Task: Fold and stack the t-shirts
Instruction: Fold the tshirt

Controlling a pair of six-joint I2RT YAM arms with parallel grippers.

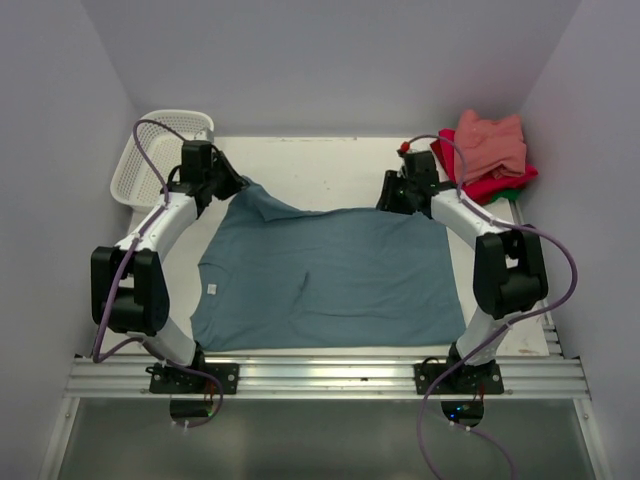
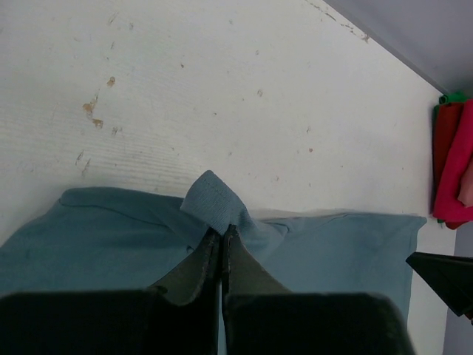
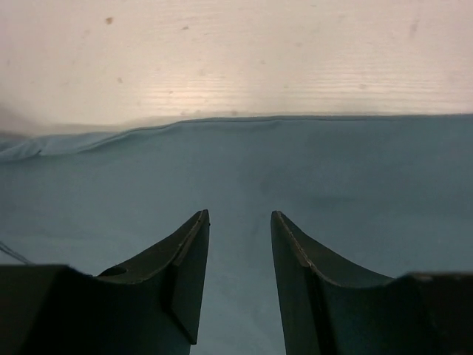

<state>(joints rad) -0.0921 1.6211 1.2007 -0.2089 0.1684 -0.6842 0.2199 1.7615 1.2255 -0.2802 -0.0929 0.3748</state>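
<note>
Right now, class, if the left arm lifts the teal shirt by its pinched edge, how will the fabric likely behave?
Probably floppy: the teal shirt puckers into a peak where the left jaws pinch it. Spread flat across the table, it would likely drape and drag behind.

There are five t-shirts: one teal-blue shirt [image 1: 330, 275], one salmon-pink shirt [image 1: 490, 143], one bright red shirt [image 1: 493, 186], one dark red shirt and one green shirt [image 2: 456, 97]. There is one white mesh basket [image 1: 150, 160], one tabletop [image 1: 320, 165], and two claws, the left claw [image 2: 222, 233] and the right claw [image 3: 240, 218].

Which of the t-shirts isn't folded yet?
The teal-blue t-shirt, spread flat mid-table, its far left corner pinched by the left gripper. The salmon-pink, bright red, dark red and green ones lie folded in a pile at the far right.
</note>
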